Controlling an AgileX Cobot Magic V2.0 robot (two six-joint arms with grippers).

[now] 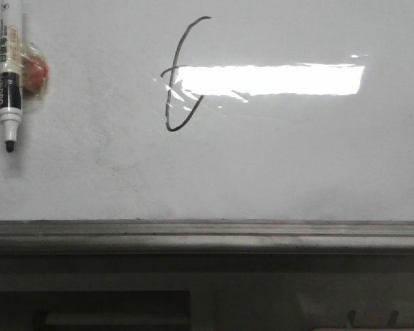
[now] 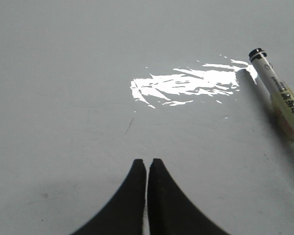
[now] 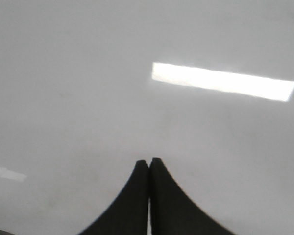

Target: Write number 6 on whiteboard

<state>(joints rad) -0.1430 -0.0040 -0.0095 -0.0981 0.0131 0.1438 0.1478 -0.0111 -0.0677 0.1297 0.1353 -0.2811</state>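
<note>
The whiteboard [image 1: 276, 165] fills the front view, glossy white with faint smudges. On it stands the number 6 [image 1: 179, 76], a thin black tall loop with a short crossing tick, partly washed out by a bright reflection. A white marker pen [image 1: 9, 76] with a black tip hangs at the board's left, tip down, beside a red blob wrapped in tape; it also shows in the left wrist view [image 2: 279, 98]. My left gripper [image 2: 147, 161] is shut and empty, facing bare board. My right gripper [image 3: 149, 160] is shut and empty, facing bare board. Neither gripper shows in the front view.
A grey metal rail [image 1: 207, 234] runs along the board's bottom edge, with dark furniture below it. A bright rectangular light reflection [image 1: 269, 79] lies across the board's middle and shows in the right wrist view [image 3: 223, 81].
</note>
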